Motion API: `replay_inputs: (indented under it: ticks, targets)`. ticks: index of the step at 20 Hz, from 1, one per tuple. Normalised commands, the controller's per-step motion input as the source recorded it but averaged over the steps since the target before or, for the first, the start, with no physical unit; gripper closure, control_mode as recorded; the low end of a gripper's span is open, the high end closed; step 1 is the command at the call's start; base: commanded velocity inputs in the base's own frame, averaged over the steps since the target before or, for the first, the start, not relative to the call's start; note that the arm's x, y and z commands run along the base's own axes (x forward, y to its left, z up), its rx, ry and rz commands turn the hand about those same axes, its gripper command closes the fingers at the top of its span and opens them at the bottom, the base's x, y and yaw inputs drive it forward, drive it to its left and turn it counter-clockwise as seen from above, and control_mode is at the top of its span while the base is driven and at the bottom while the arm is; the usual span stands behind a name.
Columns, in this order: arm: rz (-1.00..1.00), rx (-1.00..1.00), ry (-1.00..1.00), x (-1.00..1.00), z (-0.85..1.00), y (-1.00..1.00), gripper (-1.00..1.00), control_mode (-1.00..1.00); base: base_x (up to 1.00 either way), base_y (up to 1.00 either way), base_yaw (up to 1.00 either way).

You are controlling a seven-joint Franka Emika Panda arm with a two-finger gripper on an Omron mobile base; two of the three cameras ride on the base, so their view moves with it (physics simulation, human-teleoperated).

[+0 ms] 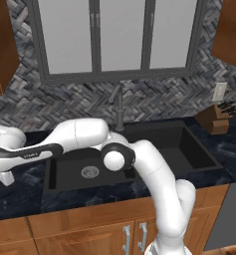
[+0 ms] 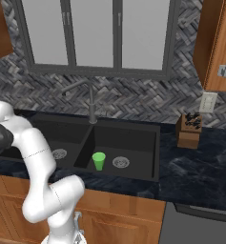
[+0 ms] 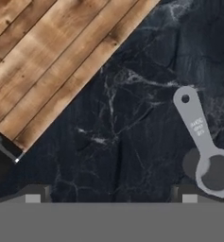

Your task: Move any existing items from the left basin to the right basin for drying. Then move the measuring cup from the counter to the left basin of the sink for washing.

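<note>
My gripper (image 3: 111,196) hangs open over the dark marbled counter (image 3: 123,142), with nothing between its fingertips. The grey measuring cup (image 3: 205,151) lies flat on the stone at the right of the hand view. Its bowl is beside the right fingertip (image 3: 189,194) and its handle points away from it. In the left base view the arm reaches far left, and the hand (image 1: 2,174) is over the counter to the left of the sink. The green tumbler (image 2: 99,161) stands upright in the right basin (image 2: 133,138), beside its drain. The left basin (image 1: 72,167) holds only its drain.
The faucet (image 2: 90,107) rises behind the centre divider. A knife block (image 2: 190,128) stands on the counter right of the sink. Beyond the counter's edge, wooden planks (image 3: 42,56) show at the hand view's upper left.
</note>
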Motion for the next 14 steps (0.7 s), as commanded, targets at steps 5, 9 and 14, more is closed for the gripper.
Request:
replay_inputs:
  ticks: [5,9,14]
  targets:
    - [0.13,0.01,0.0,0.0,-0.02,0.08,-1.0,-1.0,0.0,0.0,0.0]
    - [0.13,0.01,0.0,0.0,0.0,0.07,-1.0,-1.0,0.0,0.0,0.0]
    - [0.14,0.01,0.0,0.0,-0.02,0.08,-1.0,-1.0,0.0,0.0,0.0]
